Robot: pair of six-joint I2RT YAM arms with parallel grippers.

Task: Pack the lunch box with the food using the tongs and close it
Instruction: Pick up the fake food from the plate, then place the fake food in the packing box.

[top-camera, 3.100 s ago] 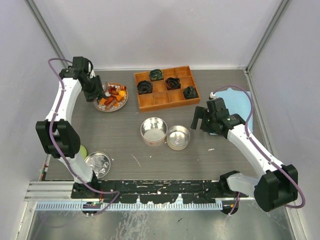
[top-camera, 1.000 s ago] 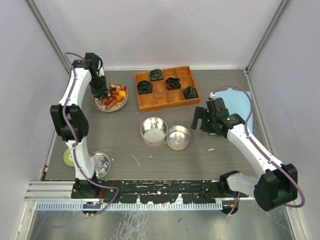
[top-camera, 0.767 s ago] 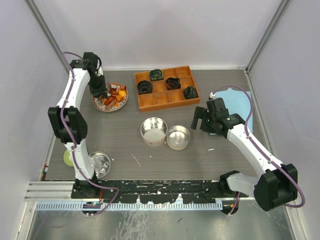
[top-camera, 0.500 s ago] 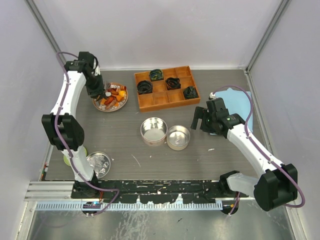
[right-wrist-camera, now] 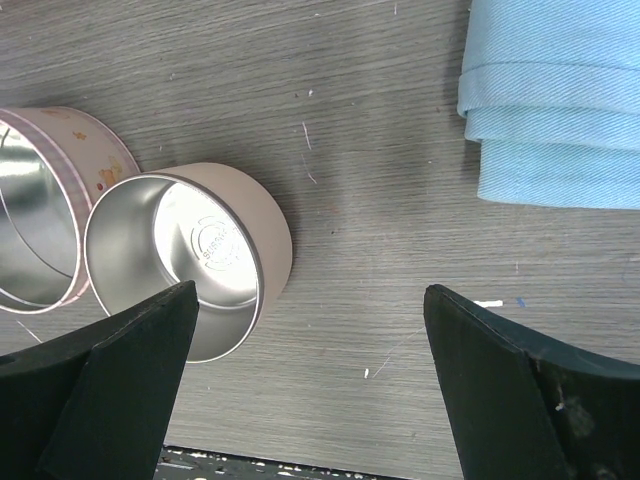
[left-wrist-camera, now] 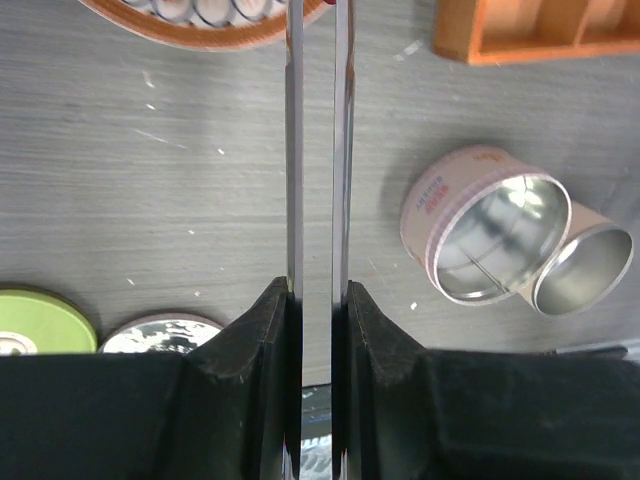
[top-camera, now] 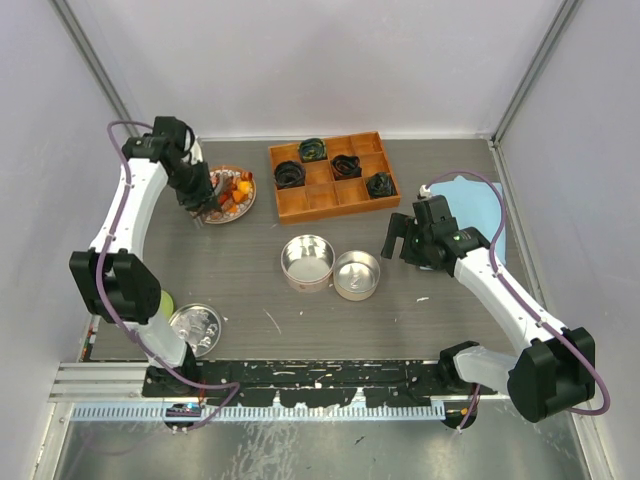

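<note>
Starting at the near left, a green lid lies flat, partly under the left arm, with a silver lid just beside it. Farther back, the left gripper is clamped narrowly on the tongs, its fingers pressing the two thin arms close together with a slim gap between them. From the left wrist view the tongs run straight up to the plate and leave the frame there, so I cannot tell whether the tips hold anything. The food, orange and red chunks, sits piled on that plate at the back left of the table.

Right of the plate stands a wooden tray with dark coils in four of its compartments. Nearer the middle, a pink tin and a plain tin stand upright, touching side by side, both open with nothing inside.

The right gripper hangs over bare table just right of the plain tin, jaws spread wide and nothing between them. A folded blue cloth lies at the far right.
</note>
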